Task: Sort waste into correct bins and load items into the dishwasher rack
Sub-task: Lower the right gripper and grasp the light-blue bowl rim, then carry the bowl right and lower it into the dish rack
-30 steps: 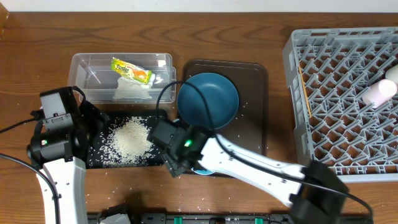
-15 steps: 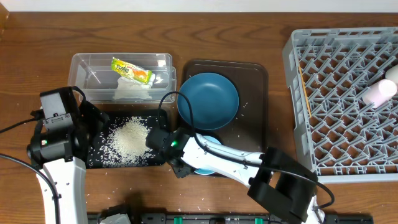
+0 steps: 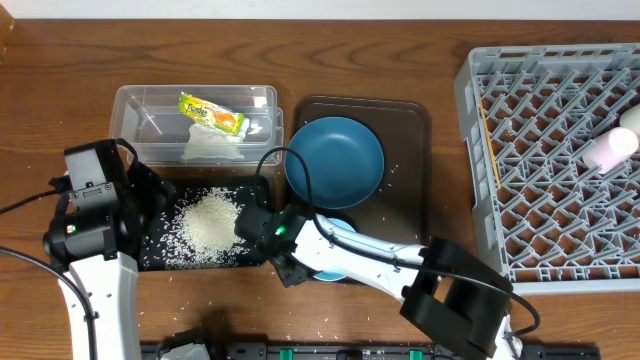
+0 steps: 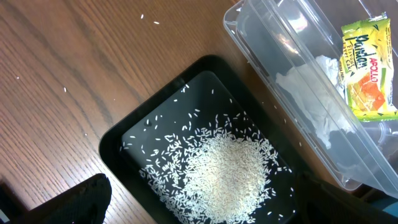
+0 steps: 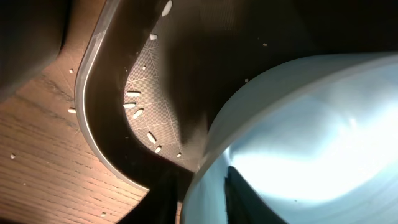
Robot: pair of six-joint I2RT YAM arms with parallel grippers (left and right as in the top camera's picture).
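My right gripper (image 3: 300,262) is closing on the rim of a small pale bowl (image 3: 338,230) at the front left corner of the brown serving tray (image 3: 405,130). In the right wrist view one finger lies inside the bowl (image 5: 311,124) and the other outside, with the gripper (image 5: 208,199) still closing across the rim. My left gripper (image 3: 158,200) hangs open over the black tray (image 3: 160,255), which holds a heap of rice (image 3: 210,222). The left wrist view shows the rice (image 4: 227,174) between its wide fingers (image 4: 81,199). The blue plate (image 3: 334,160) lies on the serving tray.
The clear tub (image 3: 130,110) behind the black tray holds the snack wrapper (image 3: 212,113) and the tissue (image 3: 213,145). The grey rack (image 3: 560,160) on the right holds chopsticks (image 3: 490,150) and a pinkish cup (image 3: 612,148). Stray rice grains dot the wood and the serving tray.
My right gripper has partly closed around the bowl's rim and its arm has swung lower toward the front edge. The left arm has not moved.
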